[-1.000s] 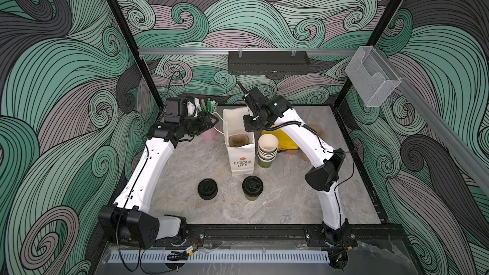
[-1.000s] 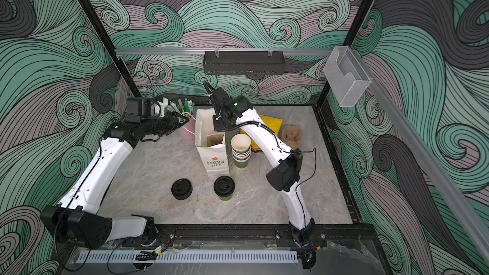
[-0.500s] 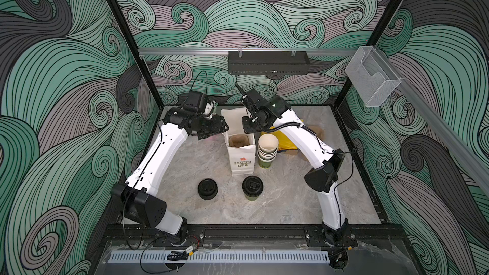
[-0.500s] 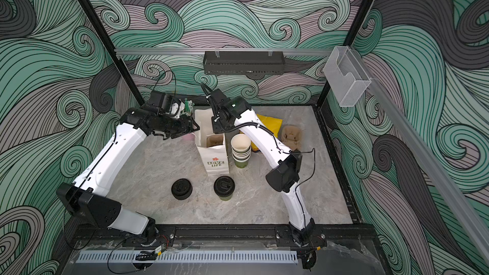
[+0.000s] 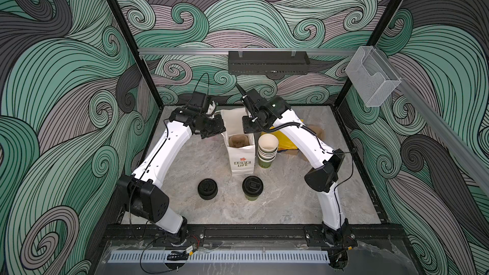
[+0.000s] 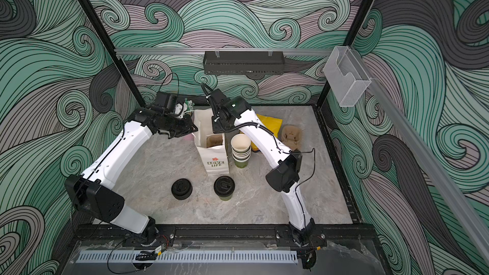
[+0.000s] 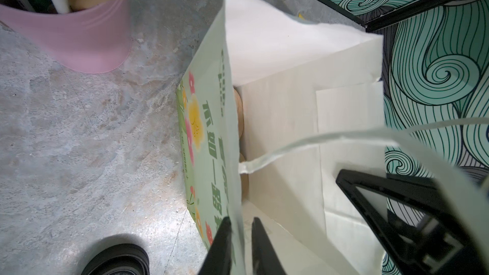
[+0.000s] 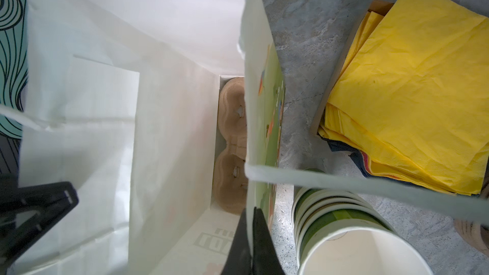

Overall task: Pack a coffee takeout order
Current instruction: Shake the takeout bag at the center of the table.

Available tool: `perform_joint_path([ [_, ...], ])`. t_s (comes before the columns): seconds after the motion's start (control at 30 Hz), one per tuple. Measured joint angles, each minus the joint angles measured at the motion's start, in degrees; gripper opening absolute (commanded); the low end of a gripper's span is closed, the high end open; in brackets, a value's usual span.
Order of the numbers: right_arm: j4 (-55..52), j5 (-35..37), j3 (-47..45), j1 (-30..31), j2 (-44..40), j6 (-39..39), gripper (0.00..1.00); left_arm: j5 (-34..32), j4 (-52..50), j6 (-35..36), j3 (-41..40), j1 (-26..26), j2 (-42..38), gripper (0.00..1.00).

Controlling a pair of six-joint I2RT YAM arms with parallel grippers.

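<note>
While the white paper bag is standing open mid-table, the L gripper is closing on one printed side wall at the rim, fingers still apart w/ the paper btw them. The R gripper is clenching the opposite side wall, closed tight on it. The tan pulp carrier is lying at the bottom inside the bag, wells facing up. The lidded green cup is sitting upright on the table near the bag's front, not touching it, w/ the stack of black lids alongside toward the L arm. The lidless cup stack is standing just beside the bag on the R-arm side. The yellow napkins are lying beyond that stack, outside the bag.
</note>
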Motion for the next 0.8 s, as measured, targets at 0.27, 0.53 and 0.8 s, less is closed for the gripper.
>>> perform_joint_path([
  [0.27,1.2,-1.2,-0.8,0.0,-0.1,-0.3,0.00,-1.0,2.3,-1.4,-0.3,0.0,0.1,0.00],
  [0.53,4.7,-0.9,-3.6,0.1,-1.5,-1.6,0.00,-3.7,6.4,-1.2,-3.6,-0.2,-2.4,0.00],
  [0.8,19.7,4.7,-24.6,3.1,-14.3,-2.1,0.00,-5.0,17.4,3.4,-13.5,-0.6,-11.8,0.00],
])
